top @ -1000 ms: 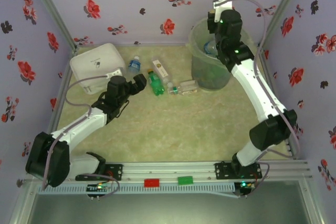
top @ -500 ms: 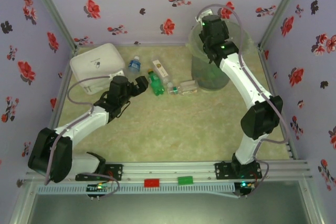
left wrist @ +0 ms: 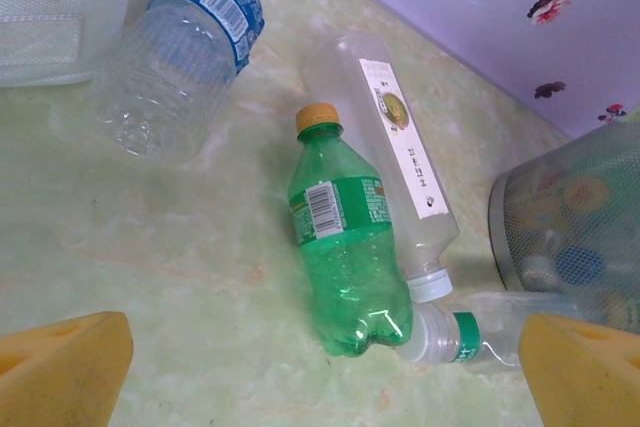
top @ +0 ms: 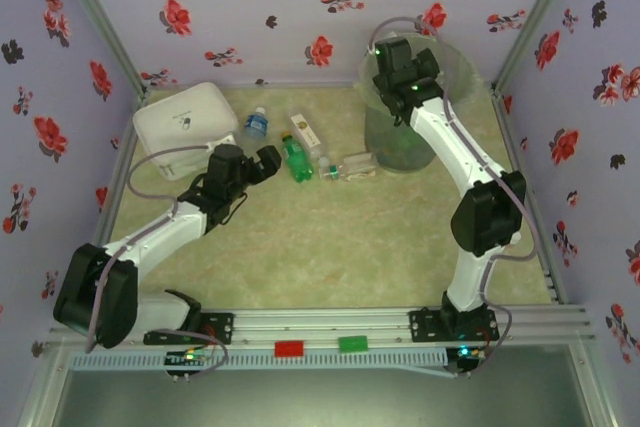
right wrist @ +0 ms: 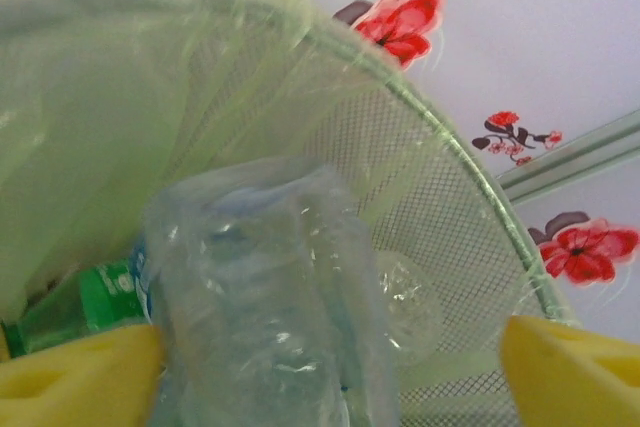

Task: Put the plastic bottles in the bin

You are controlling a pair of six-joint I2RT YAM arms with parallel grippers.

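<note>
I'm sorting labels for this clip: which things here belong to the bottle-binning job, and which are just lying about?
Part of the job: bin; green bottle; blue-labelled bottle; white-labelled clear bottle; green-capped clear bottle; clear bottle at the bin's mouth.
Just lying about: white box; red block; green block.

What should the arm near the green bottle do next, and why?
Probably lower the left gripper onto the green bottle and close on it. Its jaws stand wide open and empty, that bottle lies on its side just ahead, roughly centred between them, and it is not in the bin yet.
</note>
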